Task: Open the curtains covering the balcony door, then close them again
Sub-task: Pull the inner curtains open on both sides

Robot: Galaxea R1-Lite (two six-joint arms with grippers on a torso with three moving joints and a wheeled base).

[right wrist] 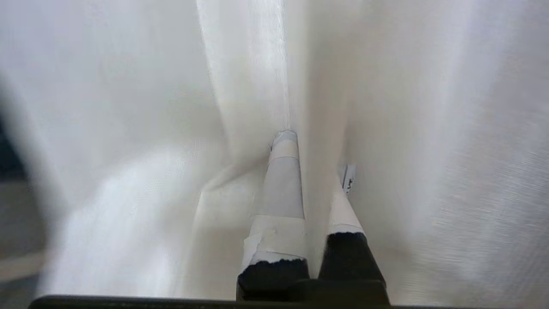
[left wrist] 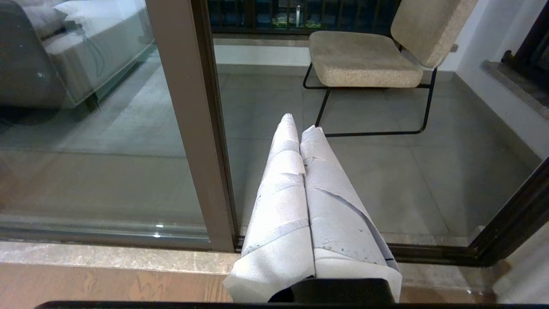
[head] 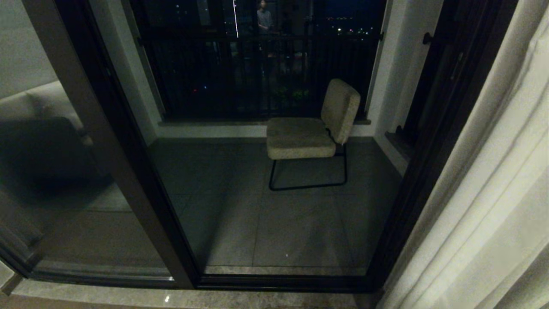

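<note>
Cream curtains hang bunched right of the bare balcony door; right end effector pinches a fold, apparently to draw them left; left end effector rests closed, empty.

The cream floor-length fabric curtains bunch at the right, their folds pressing round the right gripper on all sides. The glass balcony door in its dark frame stands uncovered; its brown upright post (beside the left gripper) bars sideways passage.
</note>
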